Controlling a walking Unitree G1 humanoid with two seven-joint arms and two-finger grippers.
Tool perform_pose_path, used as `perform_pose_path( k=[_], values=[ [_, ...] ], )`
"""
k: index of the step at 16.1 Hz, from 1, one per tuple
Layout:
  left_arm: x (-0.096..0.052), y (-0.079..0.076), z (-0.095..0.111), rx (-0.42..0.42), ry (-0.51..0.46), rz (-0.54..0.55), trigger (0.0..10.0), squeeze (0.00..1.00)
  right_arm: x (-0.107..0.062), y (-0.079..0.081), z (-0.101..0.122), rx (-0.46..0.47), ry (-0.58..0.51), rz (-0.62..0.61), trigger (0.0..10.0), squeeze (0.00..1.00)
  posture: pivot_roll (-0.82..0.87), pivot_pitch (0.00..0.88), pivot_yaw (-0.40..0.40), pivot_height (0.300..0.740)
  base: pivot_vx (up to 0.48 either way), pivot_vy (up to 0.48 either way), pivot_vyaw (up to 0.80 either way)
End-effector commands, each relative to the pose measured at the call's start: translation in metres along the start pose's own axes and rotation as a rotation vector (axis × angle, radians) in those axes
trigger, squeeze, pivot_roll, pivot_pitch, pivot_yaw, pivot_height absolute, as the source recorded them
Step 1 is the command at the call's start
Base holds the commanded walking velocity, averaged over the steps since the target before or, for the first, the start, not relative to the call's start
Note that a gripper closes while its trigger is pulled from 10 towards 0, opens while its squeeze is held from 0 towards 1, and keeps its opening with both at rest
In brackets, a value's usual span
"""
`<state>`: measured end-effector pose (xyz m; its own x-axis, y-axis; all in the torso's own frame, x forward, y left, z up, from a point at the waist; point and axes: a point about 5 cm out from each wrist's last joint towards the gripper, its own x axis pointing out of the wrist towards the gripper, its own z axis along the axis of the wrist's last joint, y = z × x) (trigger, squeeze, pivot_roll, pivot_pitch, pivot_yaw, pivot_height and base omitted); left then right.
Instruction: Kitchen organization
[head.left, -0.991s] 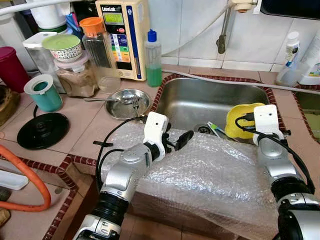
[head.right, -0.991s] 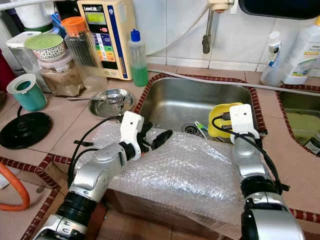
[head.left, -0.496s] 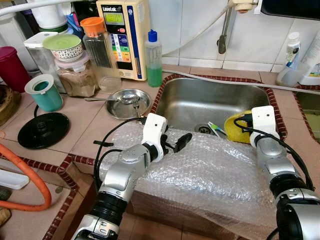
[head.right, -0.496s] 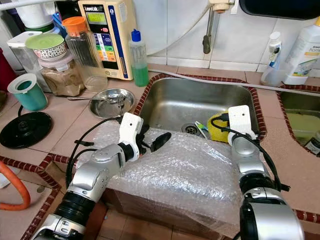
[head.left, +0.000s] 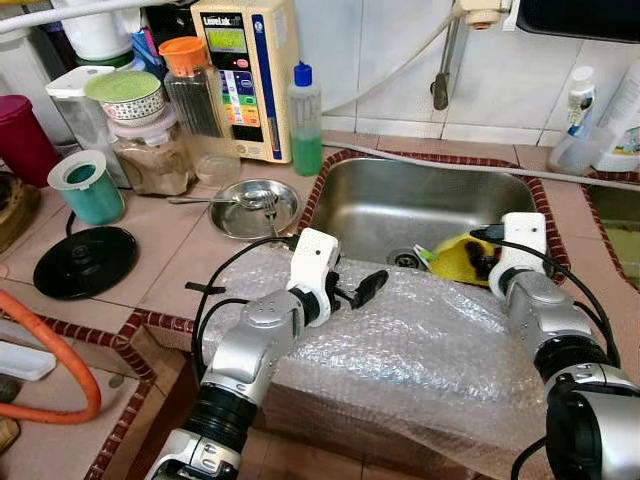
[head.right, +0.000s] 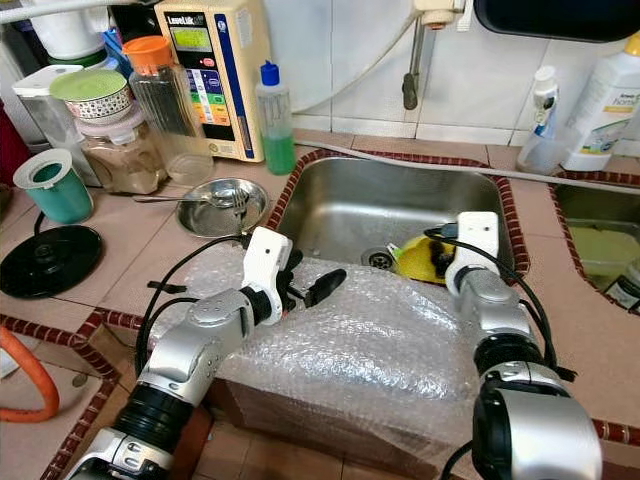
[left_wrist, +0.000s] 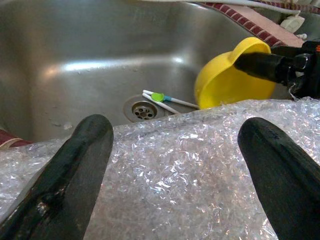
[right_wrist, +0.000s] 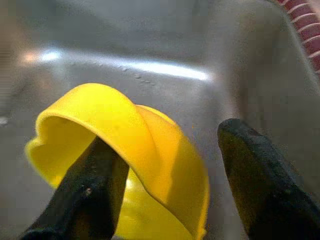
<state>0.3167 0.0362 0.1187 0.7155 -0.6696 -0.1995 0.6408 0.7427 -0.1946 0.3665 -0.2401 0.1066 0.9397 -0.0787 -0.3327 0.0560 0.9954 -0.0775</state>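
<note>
On the left counter stand a teal cup (head.left: 87, 184), a black lid (head.left: 85, 260) nearer, and jars (head.left: 150, 140) at the far side, one topped by a green-lidded bowl (head.left: 126, 93). Right of them a steel plate (head.left: 258, 207) holds a fork and spoon (head.left: 225, 199), with a water unit (head.left: 243, 70) and a green soap bottle (head.left: 306, 120) behind against the wall. The left gripper (left_wrist: 175, 170) hovers over the bubble wrap (head.left: 420, 340) draped on the near edge of the sink (head.left: 400, 195), its jaws spread wide and holding nothing. Past the wrap, near the drain, lies a pair of white sticks joined by a green piece on the sink floor. To the right, the right gripper (right_wrist: 165, 190) reaches down into the sink at a yellow bowl (right_wrist: 125, 150), which stands tilted on edge at the sink's near right. One finger (right_wrist: 87, 200) is inside the bowl, against its wall; the other finger (right_wrist: 265, 180) stands outside, apart from the rim, so the jaws straddle the wall, partly open and not yet pinching it. White bottles (head.right: 600, 100) stand at the far right by the wall.
</note>
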Motion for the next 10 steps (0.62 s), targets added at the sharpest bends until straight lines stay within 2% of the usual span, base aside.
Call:
perform_pose_path(
  k=[1, 2, 3, 5, 7, 9, 10],
  values=[
    [0.0, 0.0, 0.002, 0.016, 0.002, 0.001, 10.0, 1.0, -0.002, 0.013, -0.025, 0.02, 0.114, 0.059, 10.0, 1.0, -0.05, 0.0, 0.081, 0.74, 0.0, 0.0, 0.0],
    [0.0, -0.001, 0.002, 0.017, 0.002, 0.001, 10.0, 1.0, -0.001, 0.015, -0.024, 0.017, 0.111, 0.06, 10.0, 1.0, -0.05, 0.0, 0.083, 0.74, 0.0, 0.0, 0.0],
    [0.0, -0.001, 0.002, 0.017, 0.002, 0.001, 10.0, 1.0, -0.001, 0.014, -0.024, 0.059, 0.111, 0.041, 10.0, 1.0, -0.05, 0.0, 0.083, 0.74, 0.0, 0.0, 0.0],
    [0.001, -0.001, 0.002, 0.016, 0.001, 0.004, 10.0, 1.0, 0.0, 0.032, -0.022, 0.016, 0.106, 0.171, 10.0, 1.0, -0.06, 0.0, 0.083, 0.74, 0.0, 0.0, 0.0],
    [0.001, 0.0, 0.002, 0.016, 0.002, 0.007, 10.0, 1.0, 0.001, 0.022, -0.016, 0.02, 0.067, 0.066, 10.0, 1.0, -0.06, 0.0, 0.083, 0.74, 0.0, 0.0, 0.0],
    [0.001, -0.001, 0.002, 0.014, -0.001, 0.01, 10.0, 1.0, 0.001, 0.029, -0.008, 0.093, 0.02, 0.162, 10.0, 1.0, -0.05, 0.0, 0.08, 0.74, 0.0, 0.0, 0.0],
    [0.0, -0.001, 0.002, 0.014, -0.002, 0.011, 10.0, 1.0, 0.001, 0.028, -0.006, 0.089, 0.007, 0.152, 10.0, 1.0, -0.05, 0.0, 0.081, 0.74, 0.0, 0.0, 0.0]
  ],
)
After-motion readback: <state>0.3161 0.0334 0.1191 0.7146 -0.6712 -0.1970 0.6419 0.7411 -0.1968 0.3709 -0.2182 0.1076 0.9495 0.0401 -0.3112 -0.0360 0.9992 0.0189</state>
